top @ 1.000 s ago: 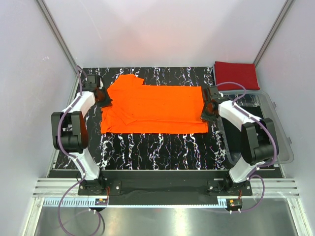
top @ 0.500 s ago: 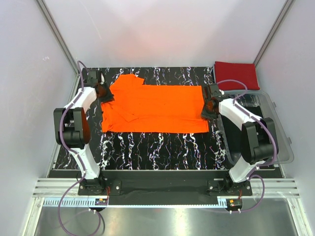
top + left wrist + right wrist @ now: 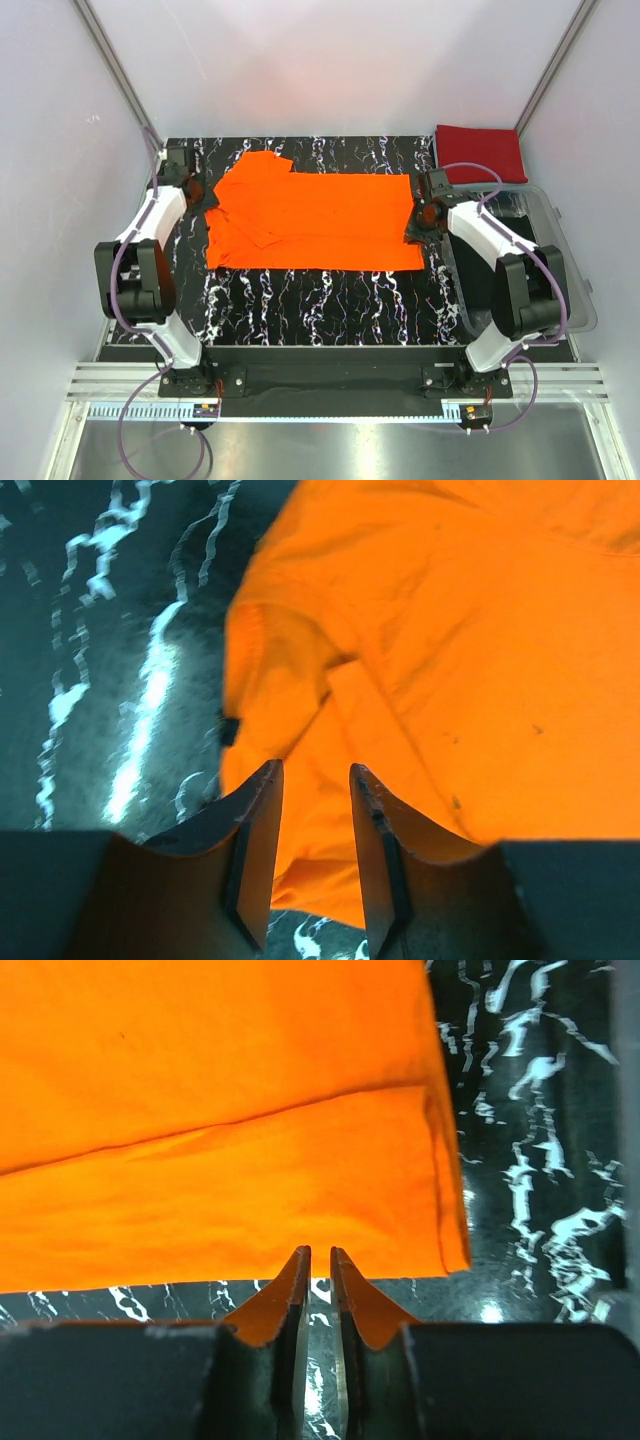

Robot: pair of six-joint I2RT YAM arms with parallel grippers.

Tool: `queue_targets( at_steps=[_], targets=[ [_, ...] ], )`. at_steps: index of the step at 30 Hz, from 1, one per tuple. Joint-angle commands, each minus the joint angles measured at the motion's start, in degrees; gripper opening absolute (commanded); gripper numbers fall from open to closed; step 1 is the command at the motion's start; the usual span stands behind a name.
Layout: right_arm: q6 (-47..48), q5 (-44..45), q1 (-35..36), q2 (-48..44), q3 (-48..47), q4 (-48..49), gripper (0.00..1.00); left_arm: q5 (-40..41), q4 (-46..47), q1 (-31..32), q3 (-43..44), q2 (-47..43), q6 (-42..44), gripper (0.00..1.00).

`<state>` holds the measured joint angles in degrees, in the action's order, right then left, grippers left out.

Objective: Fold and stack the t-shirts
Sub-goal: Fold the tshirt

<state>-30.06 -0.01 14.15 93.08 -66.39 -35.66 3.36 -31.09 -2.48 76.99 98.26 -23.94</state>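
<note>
The orange t-shirt lies flat on the black marbled mat, partly folded lengthwise, with its sleeve end to the left. My left gripper is open at the shirt's left edge. In the left wrist view its jaws stand apart just above the orange sleeve cloth, holding nothing. My right gripper is at the shirt's right hem. In the right wrist view its jaws are almost together, with their tips at the hem of the cloth and only mat showing between them. The deep red t-shirt lies folded at the back right corner.
A clear plastic bin stands at the right edge of the mat, beside the right arm. White walls enclose the back and both sides. The mat's front strip lies bare between the shirt and the arm bases.
My left arm has moved slightly up and to the left, and its gripper is still at the shirt's left edge. The right gripper and the orange shirt have hardly moved.
</note>
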Motion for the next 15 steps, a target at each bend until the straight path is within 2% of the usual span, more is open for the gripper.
queue_targets(
  at_steps=[1, 8, 15],
  targets=[
    [0.2, -3.2, 0.0, 2.2, -0.4, 1.8, 0.19, 1.7, 0.2, -3.4, -3.4, -2.4, 0.0, 0.38],
    [0.8, -0.4, 0.0, 7.3, 0.8, 3.9, 0.18, -8.1, 0.3, -10.7, -7.8, -0.7, 0.7, 0.36],
    [1.1, 4.1, 0.1, 7.6, 2.6, 3.8, 0.17, -10.6, 0.6, -11.1, -8.8, 2.8, 1.0, 0.27]
  ],
)
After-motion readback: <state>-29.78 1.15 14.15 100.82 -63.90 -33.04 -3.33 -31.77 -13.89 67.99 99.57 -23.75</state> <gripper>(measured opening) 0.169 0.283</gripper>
